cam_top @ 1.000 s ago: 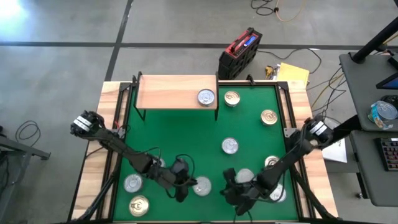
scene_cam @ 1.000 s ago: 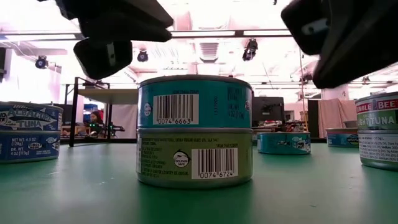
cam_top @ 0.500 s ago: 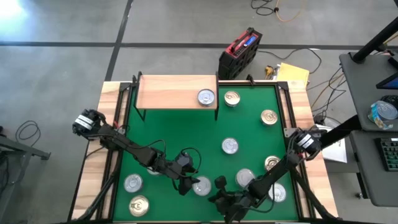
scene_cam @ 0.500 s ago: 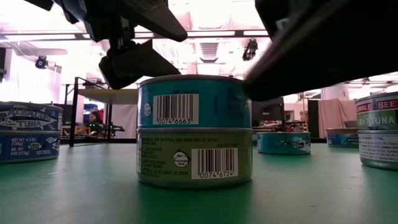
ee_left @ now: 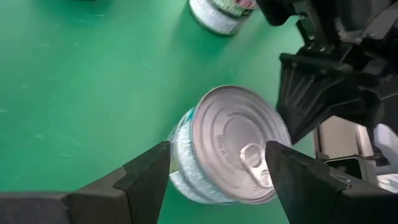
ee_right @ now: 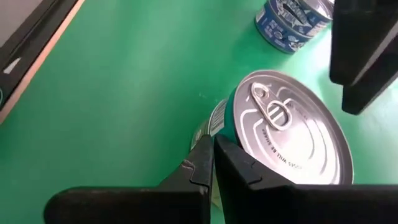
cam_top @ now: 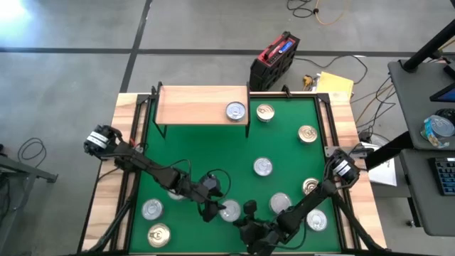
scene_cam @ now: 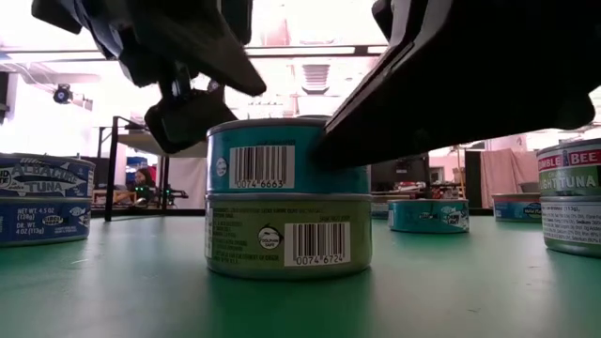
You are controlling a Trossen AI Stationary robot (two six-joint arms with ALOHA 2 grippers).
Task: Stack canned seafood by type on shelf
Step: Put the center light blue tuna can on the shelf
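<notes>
A teal-sided tin [scene_cam: 282,155] sits on a green-labelled tin [scene_cam: 286,235] as a stack [cam_top: 229,210] on the green mat, near its front edge. My left gripper [ee_left: 217,149] hovers over the stack, open, with one finger on either side of the top tin's silver lid [ee_left: 233,140]; I cannot tell whether they touch it. My right gripper [ee_right: 213,149] is shut and rests against the top tin from the right. The shelf [cam_top: 202,105] stands at the far left with one silver-topped tin [cam_top: 235,111] on its right end. My right gripper pushes the top tin's teal side wall [ee_right: 225,121], just under the lid's rim, with its shut fingertips [ee_right: 205,146]. The fingers come slanting down from the table's right. The tin stays flat on the tin below it.
Loose tins lie on the mat: a gold-topped tin [cam_top: 264,112] beside the shelf, others at the right [cam_top: 307,134], middle [cam_top: 263,167] and near right [cam_top: 279,204]. Two more tins [cam_top: 151,209] lie near left. Stacks flank the low view [scene_cam: 42,202] [scene_cam: 571,197].
My right gripper has travelled toward the table's left and has reached the stack's top tin. My left gripper has come down and a little to the right, over the stack. The stack has shifted slightly toward the left.
</notes>
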